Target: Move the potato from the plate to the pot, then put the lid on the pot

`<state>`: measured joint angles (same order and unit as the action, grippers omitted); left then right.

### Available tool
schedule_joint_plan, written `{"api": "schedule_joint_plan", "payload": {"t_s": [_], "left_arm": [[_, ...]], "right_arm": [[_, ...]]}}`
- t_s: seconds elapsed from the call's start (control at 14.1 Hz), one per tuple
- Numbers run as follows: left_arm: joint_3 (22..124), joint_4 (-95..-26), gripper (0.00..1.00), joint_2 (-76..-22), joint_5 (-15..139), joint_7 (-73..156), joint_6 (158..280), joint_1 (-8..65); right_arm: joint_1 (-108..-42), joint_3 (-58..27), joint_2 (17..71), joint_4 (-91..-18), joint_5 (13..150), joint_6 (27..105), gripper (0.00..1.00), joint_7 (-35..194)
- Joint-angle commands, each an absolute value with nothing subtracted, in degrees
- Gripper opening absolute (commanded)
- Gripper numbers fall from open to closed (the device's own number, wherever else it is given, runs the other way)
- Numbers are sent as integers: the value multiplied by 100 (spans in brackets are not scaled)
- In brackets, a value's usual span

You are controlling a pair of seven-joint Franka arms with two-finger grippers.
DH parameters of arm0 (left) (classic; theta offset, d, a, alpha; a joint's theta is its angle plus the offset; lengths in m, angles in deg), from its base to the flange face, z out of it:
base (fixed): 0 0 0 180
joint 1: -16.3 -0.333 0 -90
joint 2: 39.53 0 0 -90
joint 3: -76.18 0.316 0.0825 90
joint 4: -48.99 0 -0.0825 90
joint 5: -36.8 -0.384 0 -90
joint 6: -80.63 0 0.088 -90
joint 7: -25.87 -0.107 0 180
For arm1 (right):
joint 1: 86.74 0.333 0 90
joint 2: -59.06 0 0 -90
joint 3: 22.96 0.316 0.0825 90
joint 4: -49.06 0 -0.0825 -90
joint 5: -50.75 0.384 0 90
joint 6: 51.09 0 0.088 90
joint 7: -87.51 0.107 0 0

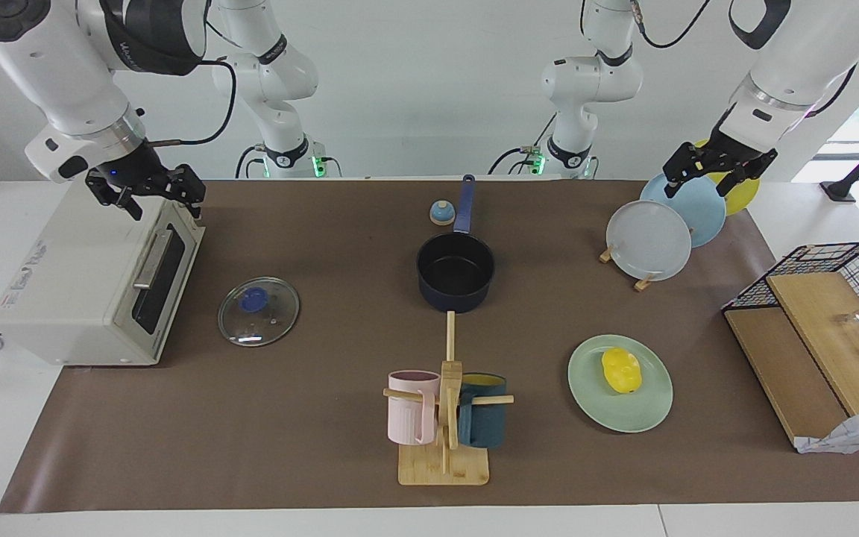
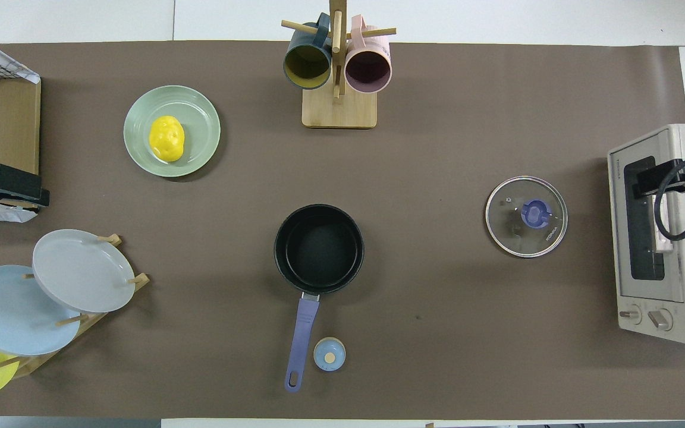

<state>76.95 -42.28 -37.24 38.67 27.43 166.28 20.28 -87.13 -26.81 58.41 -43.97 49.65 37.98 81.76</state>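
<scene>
Start of the task: no step is yet done. The potato lies on the plate, toward the left arm's end of the table and farther from the robots than the pot. The pot stands empty at mid-table, its handle pointing toward the robots, with a bell just beside the handle. The lid lies flat on the mat toward the right arm's end, well apart from the pot and near the oven.

The left gripper hangs released near the rack of upright plates, holding nothing. The right gripper hangs released over the top of the oven, also holding nothing. Both arms wait.

The step in hand, by judgement, is the reach for the potato. The left arm is the closer one: it must travel out over the plate, descend with jaws spread, and close across the glossy, lumpy oval, which may slip or roll. The lid would suit the right arm, taken by its knob.
</scene>
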Motion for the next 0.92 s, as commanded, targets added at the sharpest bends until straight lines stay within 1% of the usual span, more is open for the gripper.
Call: {"api": "schedule_joint_plan", "payload": {"t_s": [0.0, 0.28, 0.57, 0.64, 0.85], "left_arm": [[7636, -4277, 100, -3707, 3794, 2675, 16694, 1964], [7610, -4330, 100, -3681, 3838, 2701, 16720, 2034], [7609, -4391, 100, -3768, 3856, 2841, 17457, 2052], [7601, -4287, 100, -4030, 3873, 2842, 17450, 2087], [7592, -3340, 100, -5443, 3873, 2851, 17545, 2157]], "right_arm": [[-8779, -2648, 5854, -4410, 5040, 3874, 100, 8259], [-8779, -2648, 5854, -4410, 5040, 3865, 100, 8268], [-8779, -2648, 5854, -4410, 5040, 3865, 100, 8259], [-8779, -2648, 5854, -4410, 5040, 3865, 100, 8268], [-8779, -2648, 5845, -4410, 5049, 3926, 100, 8294]]}}
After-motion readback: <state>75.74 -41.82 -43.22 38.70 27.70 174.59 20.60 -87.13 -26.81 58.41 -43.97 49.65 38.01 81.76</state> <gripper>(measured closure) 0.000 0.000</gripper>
